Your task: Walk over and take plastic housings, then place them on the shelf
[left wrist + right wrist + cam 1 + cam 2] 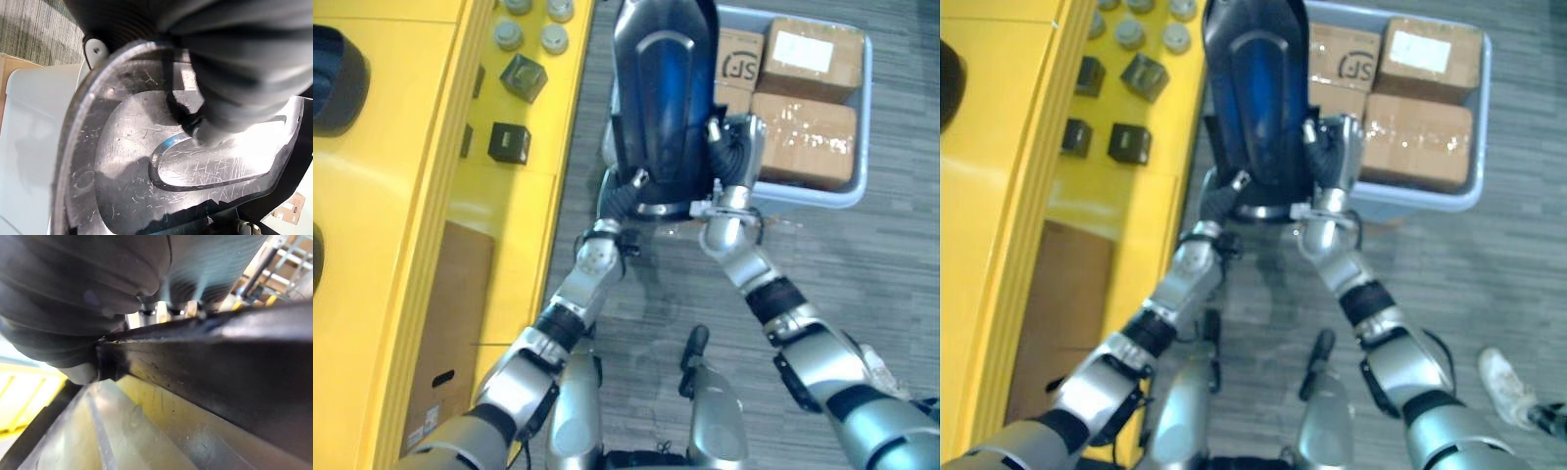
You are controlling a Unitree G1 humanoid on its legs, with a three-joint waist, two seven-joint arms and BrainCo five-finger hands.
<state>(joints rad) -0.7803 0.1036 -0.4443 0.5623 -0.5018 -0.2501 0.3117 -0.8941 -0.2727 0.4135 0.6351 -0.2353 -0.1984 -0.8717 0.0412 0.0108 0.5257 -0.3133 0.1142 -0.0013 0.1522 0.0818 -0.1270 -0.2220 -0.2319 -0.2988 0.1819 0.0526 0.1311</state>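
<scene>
status, biggest first:

- yellow shelf [382, 196] runs down the robot's left side. the housing is not on it yet, so the place step is open.
- plastic housing [661, 88], 1 big dark shell, is up off the floor and held between the 2 hands, in front of the robot. it hangs beside the shelf edge, partly in front of the grey bin [865, 117]. i'd call the pickup done.
- the bin holds 3 cardboard boxes [803, 137], off to the right.
- right hand [736, 152] is clamped on the housing's right edge. its wrist view has the fingers [164, 308] hooked over the rim, with the thumb under it.
- left hand [619, 196] sits against the lower-left edge, in plain view. it's mostly closed on it.
- small stuff already on the shelf: dark cubes [509, 142] and grey round caps [509, 37].

my read is roughly halfway. what's left: swing left, get the shell over a bare patch of shelf, set it down, let go. can't tell from here whether more housings are waiting.
</scene>
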